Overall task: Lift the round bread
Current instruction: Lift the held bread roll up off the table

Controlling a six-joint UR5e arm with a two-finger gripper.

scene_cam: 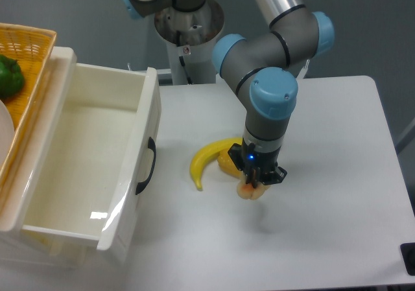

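While the UR5e arm [272, 77] reaches down over the white worktop [337, 194], its end effector [254, 186] points straight downward with its fingers clenched on the round bread [248, 191], a small orange-tan and cream bun that shows only partly below the black fingertips. A faint shadow on the worktop below and to the right of the bread suggests that it is clear of the surface, though contact cannot be ruled out from this single view. Just left of the end effector lies a yellow banana [206, 160], curved, with one end near the wrist; between the banana and the end effector, a yellow-orange pepper-shaped toy [227, 163] is partly hidden behind the wrist housing. Well to the left of the end effector stands a white plastic bin [97, 168] with a black handle [147, 166] on its near wall. Farther left, at the frame edge, a woven basket [29, 58] holds a green pepper [9, 76]. Behind the end effector, the arm's grey base column [189, 38] rises at the rear of the worktop.
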